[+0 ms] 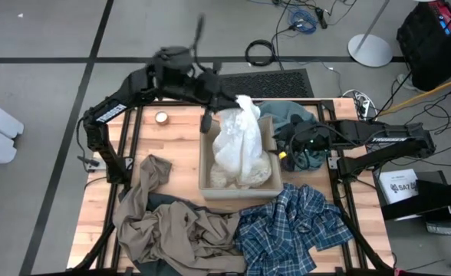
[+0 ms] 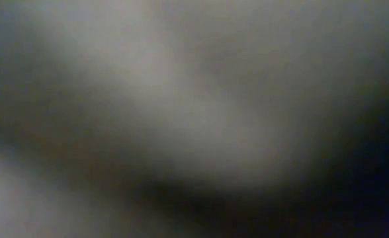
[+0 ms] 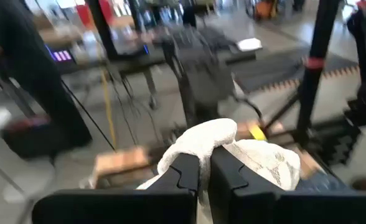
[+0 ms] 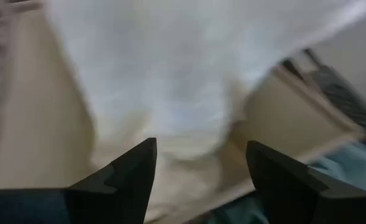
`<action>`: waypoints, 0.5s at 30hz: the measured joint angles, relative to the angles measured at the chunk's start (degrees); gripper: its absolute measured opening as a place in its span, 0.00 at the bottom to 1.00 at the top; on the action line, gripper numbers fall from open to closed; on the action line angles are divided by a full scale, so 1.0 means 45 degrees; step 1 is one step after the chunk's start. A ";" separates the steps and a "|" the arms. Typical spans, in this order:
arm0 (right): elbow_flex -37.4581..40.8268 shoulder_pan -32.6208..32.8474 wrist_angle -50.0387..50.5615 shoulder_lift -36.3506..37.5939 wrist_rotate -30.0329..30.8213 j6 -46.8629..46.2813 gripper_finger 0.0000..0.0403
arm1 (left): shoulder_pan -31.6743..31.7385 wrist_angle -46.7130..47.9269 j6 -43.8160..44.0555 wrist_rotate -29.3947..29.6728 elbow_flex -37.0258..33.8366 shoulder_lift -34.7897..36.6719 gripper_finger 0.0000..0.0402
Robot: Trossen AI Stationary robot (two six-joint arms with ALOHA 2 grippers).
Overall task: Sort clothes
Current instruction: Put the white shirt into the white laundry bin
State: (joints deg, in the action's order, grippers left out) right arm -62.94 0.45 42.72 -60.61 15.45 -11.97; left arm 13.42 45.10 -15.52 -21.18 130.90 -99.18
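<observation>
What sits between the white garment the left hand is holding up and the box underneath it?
A cream cloth, lying in the box. The left hand pinches the white garment shut at its top, and the cloth hangs straight into the box, its lower folds already inside. The open right hand waits at the box's right side.

The low view is wholly blurred; the white garment (image 1: 237, 142) and the cream cloth hide the box (image 1: 207, 172) floor.

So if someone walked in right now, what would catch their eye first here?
The white garment, pulled up in a peak above the cardboard box at the table's middle, pinched in the shut left gripper. The right gripper faces it from the box's right side, fingers open. The plaid garment and khaki garment sprawl along the near edge.
</observation>
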 joint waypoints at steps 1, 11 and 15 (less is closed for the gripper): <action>0.0000 0.0088 0.0084 0.0024 0.0569 -0.0135 0.59 | -0.0069 0.0324 -0.0002 -0.0002 -0.0144 0.0000 0.03; 0.0000 0.1102 0.0849 0.0351 0.4225 0.0250 0.59 | -0.0828 0.0524 -0.0042 0.0144 -0.3508 -0.0011 0.03; 0.0000 0.1093 0.0854 0.0450 0.4234 0.0473 0.59 | -0.0847 0.0225 0.0008 0.0514 -0.5258 -0.0015 0.03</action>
State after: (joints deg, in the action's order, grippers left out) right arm -62.94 5.37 46.57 -58.59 34.50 -9.84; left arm 9.61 46.11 -15.49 -18.87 107.24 -99.24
